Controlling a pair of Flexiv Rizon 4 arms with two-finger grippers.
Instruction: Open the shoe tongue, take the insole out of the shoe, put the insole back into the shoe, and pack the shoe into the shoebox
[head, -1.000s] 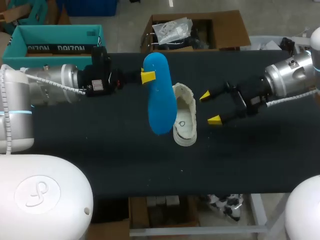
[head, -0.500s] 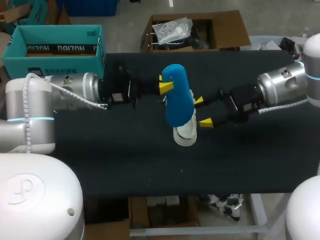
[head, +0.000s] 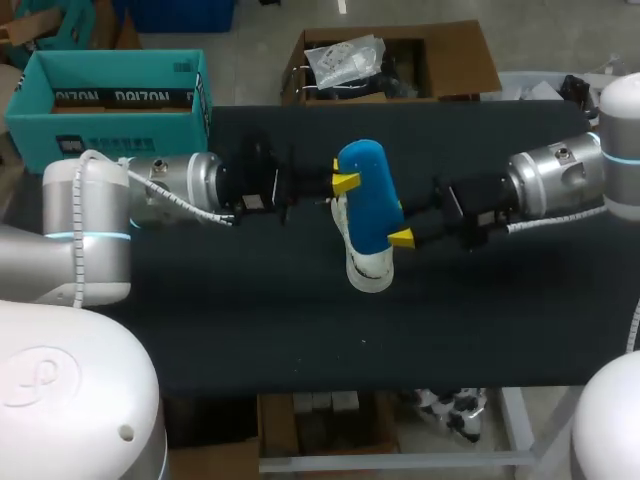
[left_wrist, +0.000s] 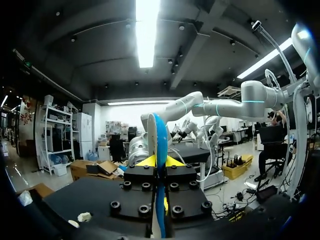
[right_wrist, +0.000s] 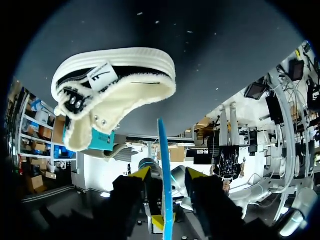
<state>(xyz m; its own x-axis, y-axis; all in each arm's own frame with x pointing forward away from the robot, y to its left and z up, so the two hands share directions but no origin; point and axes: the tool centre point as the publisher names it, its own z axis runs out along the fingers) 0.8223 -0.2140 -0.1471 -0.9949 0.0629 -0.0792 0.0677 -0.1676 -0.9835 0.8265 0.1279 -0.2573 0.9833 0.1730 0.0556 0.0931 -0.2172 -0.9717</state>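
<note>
The blue insole (head: 368, 200) hangs tilted over the white shoe (head: 368, 268) at the table's middle. My left gripper (head: 345, 183) is shut on its far end; in the left wrist view the insole (left_wrist: 160, 137) stands edge-on, pinched in that gripper (left_wrist: 159, 162). My right gripper (head: 393, 230) comes in from the right at the insole's lower edge. In the right wrist view the insole (right_wrist: 164, 165) runs edge-on down the gap of this gripper (right_wrist: 167, 174), and its fingers (right_wrist: 141, 173) stand clear of it, so it is open. Ahead of it lies the shoe (right_wrist: 115, 87), sole up in that view.
A teal open shoebox (head: 110, 92) stands at the table's back left corner. The black tabletop (head: 300, 330) lies bare in front of the shoe and to both sides.
My left arm has carried the insole to the right, over the shoe. My right gripper has moved left until it straddles the insole, and its fingers have narrowed.
</note>
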